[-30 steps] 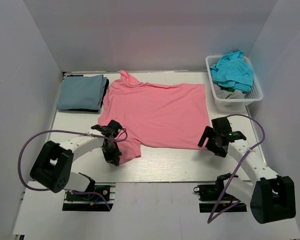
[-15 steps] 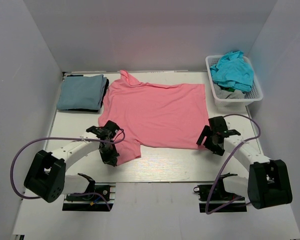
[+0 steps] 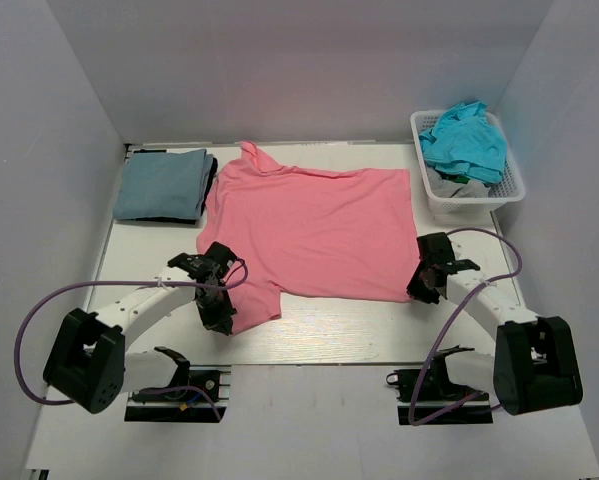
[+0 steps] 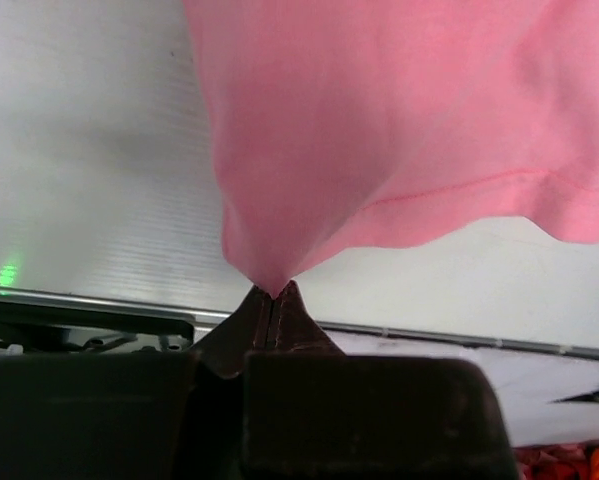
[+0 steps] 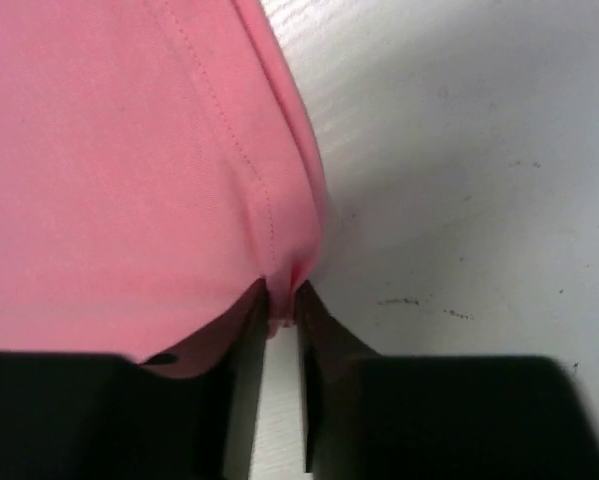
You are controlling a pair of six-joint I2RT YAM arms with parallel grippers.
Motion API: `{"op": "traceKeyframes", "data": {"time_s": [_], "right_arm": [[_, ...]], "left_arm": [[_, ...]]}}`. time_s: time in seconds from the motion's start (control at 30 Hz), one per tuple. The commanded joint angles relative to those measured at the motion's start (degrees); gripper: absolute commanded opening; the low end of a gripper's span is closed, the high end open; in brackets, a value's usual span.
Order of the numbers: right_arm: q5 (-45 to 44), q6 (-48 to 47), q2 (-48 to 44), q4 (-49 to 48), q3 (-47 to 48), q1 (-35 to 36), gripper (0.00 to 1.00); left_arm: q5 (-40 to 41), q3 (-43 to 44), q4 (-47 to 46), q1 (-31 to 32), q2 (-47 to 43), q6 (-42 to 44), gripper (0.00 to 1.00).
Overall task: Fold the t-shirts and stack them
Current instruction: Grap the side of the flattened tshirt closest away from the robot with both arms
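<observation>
Two pincers grip the pink t-shirt [image 3: 314, 228], which lies spread flat across the middle of the surface [image 3: 329, 325]. The left pincer [image 3: 220, 318] is clenched on the tip of the near-left sleeve, the fabric bunched to a point between its fingers. The right pincer [image 3: 420, 288] is clamped on the near-right hem corner. A folded grey-blue t-shirt [image 3: 161, 183] sits at the far left on top of a dark one [image 3: 210, 185]. A teal t-shirt [image 3: 464, 140] and a grey one [image 3: 459, 187] lie in the white basket [image 3: 507, 197] at the far right.
</observation>
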State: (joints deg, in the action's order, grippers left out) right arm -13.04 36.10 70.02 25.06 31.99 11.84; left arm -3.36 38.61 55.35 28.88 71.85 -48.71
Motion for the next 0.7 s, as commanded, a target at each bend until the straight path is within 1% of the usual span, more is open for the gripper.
{"op": "traceKeyframes", "data": {"time_s": [0.0, 0.03, 0.07, 0.1, 0.2, 0.27, 0.37, 0.5, 0.57, 0.6, 0.67], "right_arm": [[1.4, 1.3, -3.9, 4.9, -1.7, 0.0, 0.18], [1.8, 0.9, -4.7, 6.2, -1.8, 0.2, 0.05], [2.0, 0.6, -5.4, 6.9, -1.7, 0.0, 0.00], [3.5, 0.1, -8.1, 8.4, -1.8, 0.2, 0.00], [5.6, -1.4, -11.0, 10.5, -1.8, 0.2, 0.00], [7.0, -1.7, -11.6, 11.5, -1.6, 0.0, 0.00], [8.3, -2.3, -11.1, 11.9, -1.4, 0.2, 0.00], [9.8, -3.2, -9.0, 10.4, 0.8, 0.2, 0.00], [9.7, -3.8, -7.2, 9.9, 3.5, 0.3, 0.00], [9.6, -3.9, -6.3, 9.6, 4.7, 0.2, 0.00], [9.8, -4.7, -4.9, 10.1, 7.1, 0.2, 0.00]], "left_arm": [[-2.6, 0.1, 2.7, -0.1, -4.7, -0.2, 0.00], [-3.1, 0.1, 3.4, -0.1, -5.4, -0.9, 0.00], [-3.8, -0.5, 4.1, -0.1, -6.2, -1.6, 0.00], [-5.1, -1.0, 5.8, -0.1, -7.0, -1.6, 0.00], [-7.4, -2.4, 8.4, -0.1, -10.8, -2.1, 0.00], [-8.2, -2.4, 9.8, -0.1, -12.8, -2.1, 0.00], [-7.4, 0.5, 10.9, -0.1, -12.8, -1.5, 0.00], [-7.0, 5.3, 4.7, -1.3, -9.5, 1.0, 0.00], [-4.2, 8.8, 0.7, -1.8, -5.9, 1.5, 0.00], [-4.2, 11.9, -0.8, -1.8, -4.4, 2.7, 0.00], [-4.2, 15.2, -4.6, -1.8, 0.7, 3.8, 0.00]]}}
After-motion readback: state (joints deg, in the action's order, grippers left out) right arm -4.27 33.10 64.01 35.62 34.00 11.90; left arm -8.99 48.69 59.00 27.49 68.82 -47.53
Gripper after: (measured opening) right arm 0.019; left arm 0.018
